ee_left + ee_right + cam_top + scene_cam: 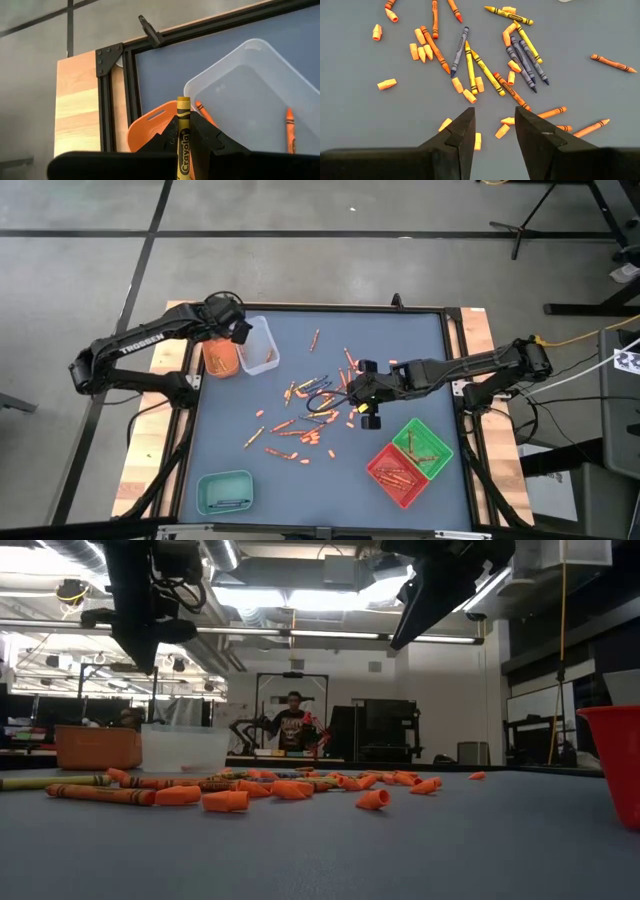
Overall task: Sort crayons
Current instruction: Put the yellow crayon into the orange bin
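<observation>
My left gripper (236, 326) is at the table's far left, above the orange tray (221, 359) and next to the clear tray (259, 345). It is shut on a yellow crayon (183, 131). My right gripper (495, 125) is open and empty. It hovers over the loose pile of crayons (315, 405) at the table's middle: orange, yellow and dark blue sticks and short orange stubs lying flat (470, 70). In the high view it shows at the pile's right side (364, 393). An orange crayon (289, 131) lies in the clear tray (250, 85). My left gripper pinches the yellow crayon's labelled middle (184, 145) between its two fingers. The crayon lies along the fingers, and its flat end (183, 101) sticks out past the fingertips. It is lifted clear, above the orange tray's rim (150, 122).
A teal tray (224, 491) stands at the near left. A green tray (422, 442) and a red tray (397, 475), both holding crayons, stand at the near right. The red tray's wall shows at the right of the low view (615, 765). A person stands in the room beyond the table (292, 725).
</observation>
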You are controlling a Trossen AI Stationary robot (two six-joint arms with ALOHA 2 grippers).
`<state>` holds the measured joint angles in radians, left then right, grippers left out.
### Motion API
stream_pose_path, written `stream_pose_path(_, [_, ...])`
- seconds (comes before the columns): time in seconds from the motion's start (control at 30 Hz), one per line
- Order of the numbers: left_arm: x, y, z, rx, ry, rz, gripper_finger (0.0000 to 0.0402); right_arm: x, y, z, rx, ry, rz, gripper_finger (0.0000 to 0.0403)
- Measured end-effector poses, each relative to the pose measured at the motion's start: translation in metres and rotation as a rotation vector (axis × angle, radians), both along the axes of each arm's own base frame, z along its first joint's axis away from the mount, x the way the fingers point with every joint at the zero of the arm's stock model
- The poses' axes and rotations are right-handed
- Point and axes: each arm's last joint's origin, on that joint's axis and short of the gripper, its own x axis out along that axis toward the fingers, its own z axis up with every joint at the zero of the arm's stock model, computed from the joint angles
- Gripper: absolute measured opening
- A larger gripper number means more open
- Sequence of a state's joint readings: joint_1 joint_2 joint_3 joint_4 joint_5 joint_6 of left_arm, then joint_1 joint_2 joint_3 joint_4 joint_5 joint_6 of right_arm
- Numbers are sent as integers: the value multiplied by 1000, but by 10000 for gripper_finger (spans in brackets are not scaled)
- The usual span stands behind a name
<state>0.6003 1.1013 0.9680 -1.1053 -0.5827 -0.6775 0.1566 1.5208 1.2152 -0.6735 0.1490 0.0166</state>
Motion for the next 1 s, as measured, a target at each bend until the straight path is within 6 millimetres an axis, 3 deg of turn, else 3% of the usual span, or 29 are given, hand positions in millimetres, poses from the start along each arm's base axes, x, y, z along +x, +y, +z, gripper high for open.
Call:
stream_pose_path(0.7, [32,26,-52,-181,232,13,8,0,0,0,0,0,-1,137])
stream_pose_path(1.0, [10,10,-98,-255,321,67,8,0,0,0,0,0,0,137])
